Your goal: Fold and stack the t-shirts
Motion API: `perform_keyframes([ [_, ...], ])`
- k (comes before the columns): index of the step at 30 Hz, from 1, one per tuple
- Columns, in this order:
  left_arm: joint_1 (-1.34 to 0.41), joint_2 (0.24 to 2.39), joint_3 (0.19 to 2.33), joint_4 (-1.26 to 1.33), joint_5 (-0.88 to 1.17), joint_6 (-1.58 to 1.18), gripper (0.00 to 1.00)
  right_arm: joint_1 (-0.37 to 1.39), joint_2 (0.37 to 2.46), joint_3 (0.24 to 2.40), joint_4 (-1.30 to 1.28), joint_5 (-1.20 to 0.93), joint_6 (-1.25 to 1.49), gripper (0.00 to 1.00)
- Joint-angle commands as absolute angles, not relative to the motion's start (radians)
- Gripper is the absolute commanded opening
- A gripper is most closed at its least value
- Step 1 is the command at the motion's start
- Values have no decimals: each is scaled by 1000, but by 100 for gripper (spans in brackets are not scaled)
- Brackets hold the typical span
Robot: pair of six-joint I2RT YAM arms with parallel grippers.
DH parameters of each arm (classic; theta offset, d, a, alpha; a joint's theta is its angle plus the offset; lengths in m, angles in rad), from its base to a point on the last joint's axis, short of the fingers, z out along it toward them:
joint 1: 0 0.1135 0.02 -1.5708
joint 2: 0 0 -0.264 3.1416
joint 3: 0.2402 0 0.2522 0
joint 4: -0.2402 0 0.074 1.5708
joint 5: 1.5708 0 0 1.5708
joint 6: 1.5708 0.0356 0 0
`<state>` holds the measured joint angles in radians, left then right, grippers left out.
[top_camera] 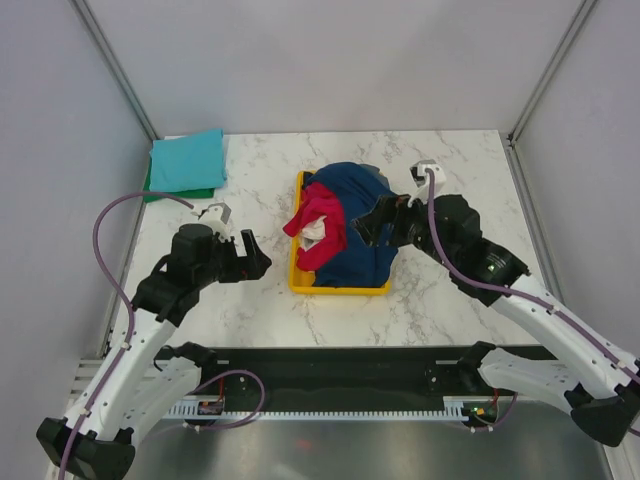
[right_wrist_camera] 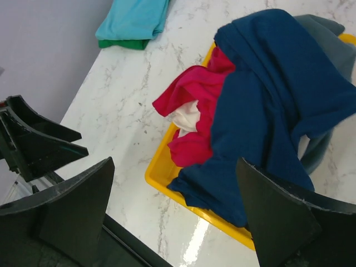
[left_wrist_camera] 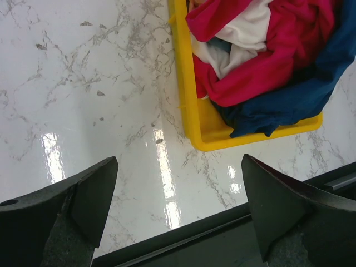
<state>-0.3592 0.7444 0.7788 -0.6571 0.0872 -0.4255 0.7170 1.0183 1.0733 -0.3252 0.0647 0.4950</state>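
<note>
A navy blue t-shirt (top_camera: pixel 355 225), a magenta-red one (top_camera: pixel 322 228) and a white one (top_camera: pixel 315 232) lie crumpled in a heap in the yellow tray (top_camera: pixel 296 275). A folded teal t-shirt (top_camera: pixel 187 161) lies on a green one (top_camera: pixel 150 192) at the far left. My left gripper (top_camera: pixel 262 260) is open and empty, just left of the tray. My right gripper (top_camera: pixel 370 222) is open and empty, above the heap's right side. The heap shows in the left wrist view (left_wrist_camera: pixel 261 61) and the right wrist view (right_wrist_camera: pixel 261 100).
The marble table (top_camera: pixel 450 190) is walled by grey panels on three sides. A black rail (top_camera: pixel 330 365) runs along its near edge, with the arm bases behind it. A grey cloth (right_wrist_camera: pixel 328 33) peeks from behind the navy shirt.
</note>
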Motion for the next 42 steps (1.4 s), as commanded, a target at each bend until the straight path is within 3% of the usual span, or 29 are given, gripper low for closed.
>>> perform_keyframes([
  [1, -354, 724, 802, -647, 91, -423, 100, 718, 925, 994, -327, 133, 511, 98],
  [8, -354, 674, 811, -660, 75, -425, 100, 718, 913, 965, -386, 152, 496, 98],
  [16, -354, 620, 799, -692, 35, -440, 100, 733, 1132, 1089, -425, 201, 472, 98],
  [24, -354, 634, 804, -689, 26, -422, 100, 735, 1408, 1193, -446, 314, 492, 84],
  [27, -353, 634, 804, -687, 28, -420, 100, 735, 1465, 1210, -446, 331, 482, 71],
  [30, -353, 630, 804, -687, 31, -419, 100, 735, 1509, 1224, -457, 356, 477, 42],
  [31, -353, 629, 802, -687, 29, -419, 100, 735, 1505, 1227, -462, 362, 477, 23],
  [32, -353, 630, 801, -686, 29, -419, 100, 735, 1497, 1235, -463, 365, 477, 15],
  [33, -351, 630, 802, -686, 29, -419, 100, 733, 1474, 1242, -468, 368, 477, 1],
  [36, -351, 634, 802, -684, 29, -420, 100, 736, 1425, 1326, -523, 385, 463, 0],
  [42, -342, 637, 801, -684, 31, -422, 100, 749, 1404, 1930, -715, 364, 293, 0],
])
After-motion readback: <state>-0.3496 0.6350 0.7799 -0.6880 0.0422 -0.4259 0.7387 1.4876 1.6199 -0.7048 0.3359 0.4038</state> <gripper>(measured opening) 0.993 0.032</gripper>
